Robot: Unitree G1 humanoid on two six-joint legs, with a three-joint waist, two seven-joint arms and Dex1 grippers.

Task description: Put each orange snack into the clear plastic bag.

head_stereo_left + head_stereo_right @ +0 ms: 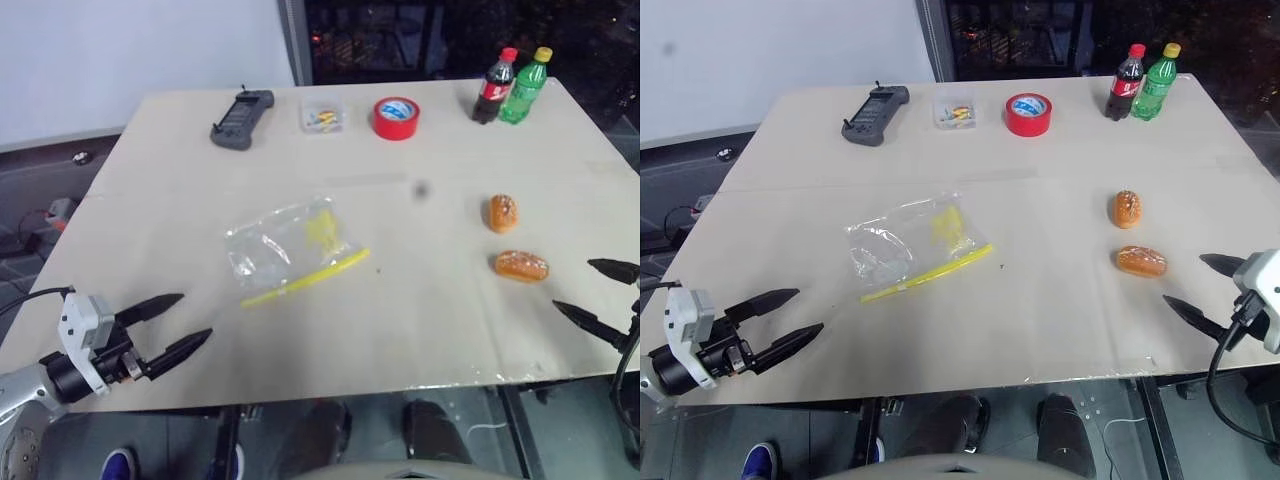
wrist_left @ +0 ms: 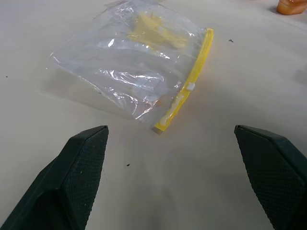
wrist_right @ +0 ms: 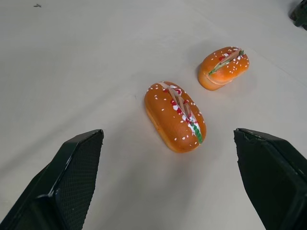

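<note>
While the right eye view renders the orange snacks as plain ovals, the right wrist view reveals red-and-green slits and pale speckles. Both the left gripper and right gripper have their fingers spread apart, holding nothing.

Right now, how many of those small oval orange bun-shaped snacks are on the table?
2. Both small oval orange snacks lie bare on the beige table, robot's right side: the far snack and the near snack, just ahead of the open right gripper.
</note>
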